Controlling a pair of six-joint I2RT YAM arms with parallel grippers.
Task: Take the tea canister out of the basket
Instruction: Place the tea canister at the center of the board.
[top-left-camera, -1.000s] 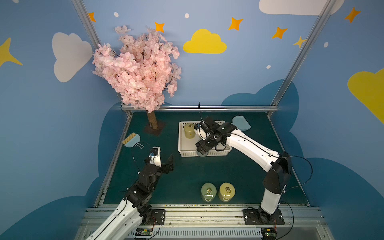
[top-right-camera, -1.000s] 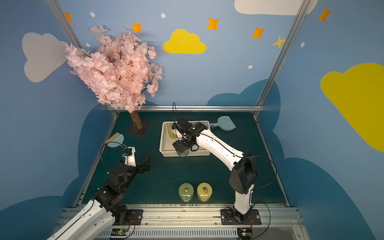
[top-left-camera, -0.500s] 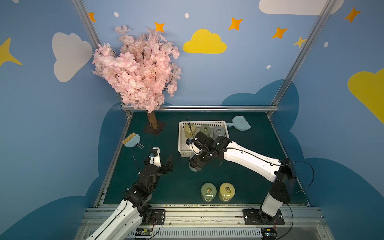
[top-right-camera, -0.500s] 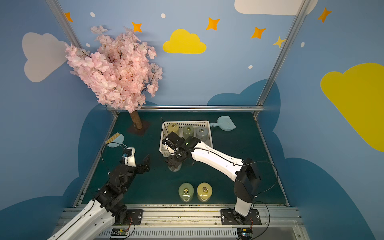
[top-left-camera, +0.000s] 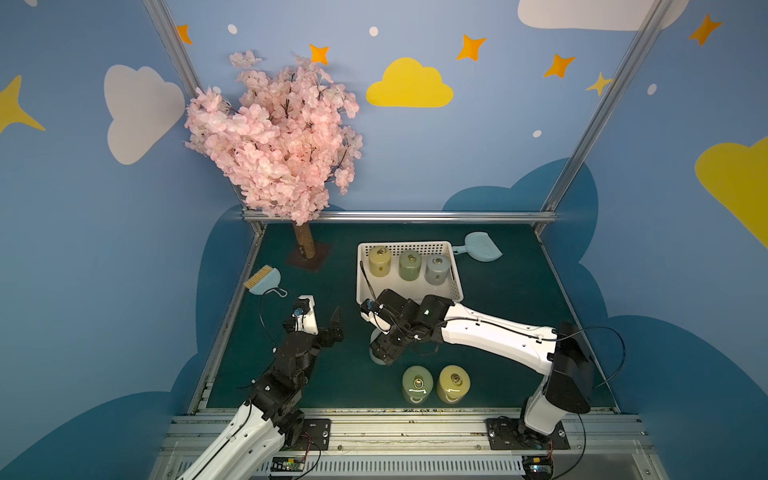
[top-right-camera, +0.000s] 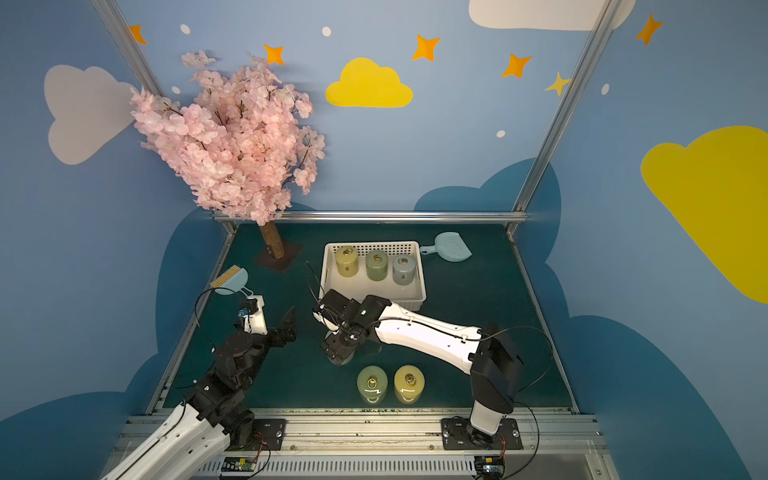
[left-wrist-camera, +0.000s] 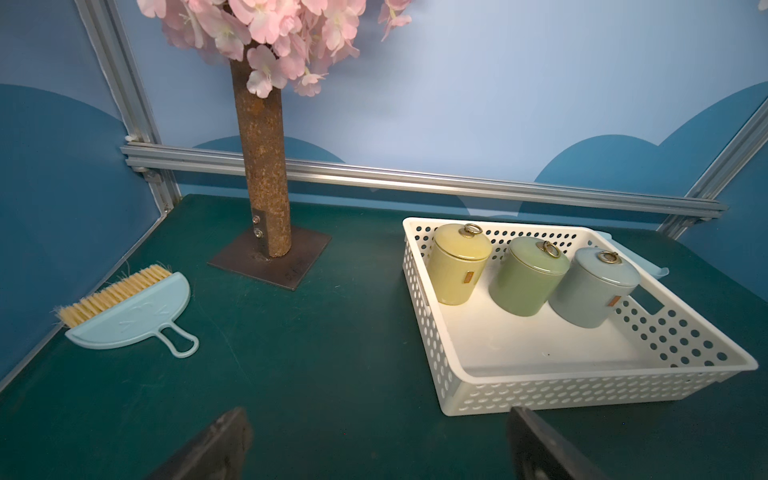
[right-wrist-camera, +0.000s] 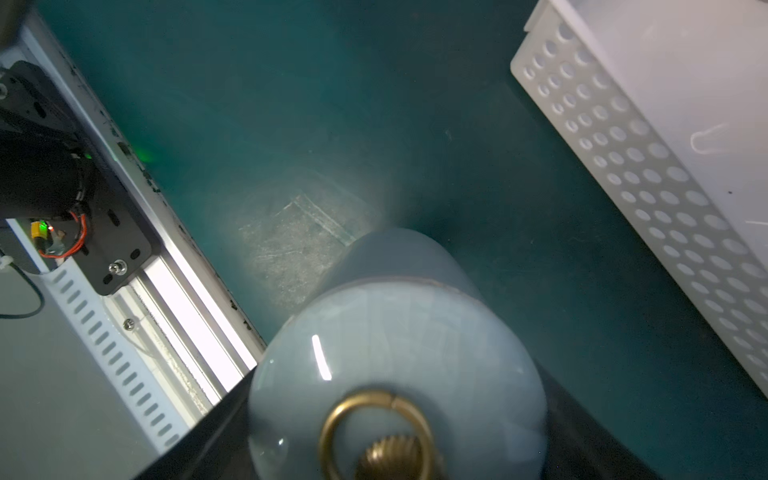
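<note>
My right gripper (top-left-camera: 380, 353) (top-right-camera: 338, 353) (right-wrist-camera: 397, 432) is shut on a pale blue tea canister (right-wrist-camera: 395, 353) with a brass ring on its lid. It holds the canister upright and low over the green mat, in front of the white basket (top-left-camera: 409, 246) (top-right-camera: 374, 248) (right-wrist-camera: 644, 166); only its lower edge (top-left-camera: 376, 360) shows under the arm. Whether it touches the mat I cannot tell. A yellow canister (top-left-camera: 379, 262), a green one (top-left-camera: 410, 266) and a grey-blue one (left-wrist-camera: 594, 286) stand along the basket's back wall. My left gripper (top-left-camera: 322, 309) (left-wrist-camera: 376, 419) is open and holds nothing, left of the basket.
A green canister (top-left-camera: 417, 384) and a yellow one (top-left-camera: 453, 383) stand on the mat near the front edge, right of the held one. A pink blossom tree (top-left-camera: 305, 245) stands back left, a pale blue brush (top-left-camera: 264, 282) at the left edge, and a dustpan (top-left-camera: 480, 247) right of the basket.
My right arm has carried the pale blue canister out over the basket's front wall, toward the front and down near the mat. The left arm has moved slightly to the left.
</note>
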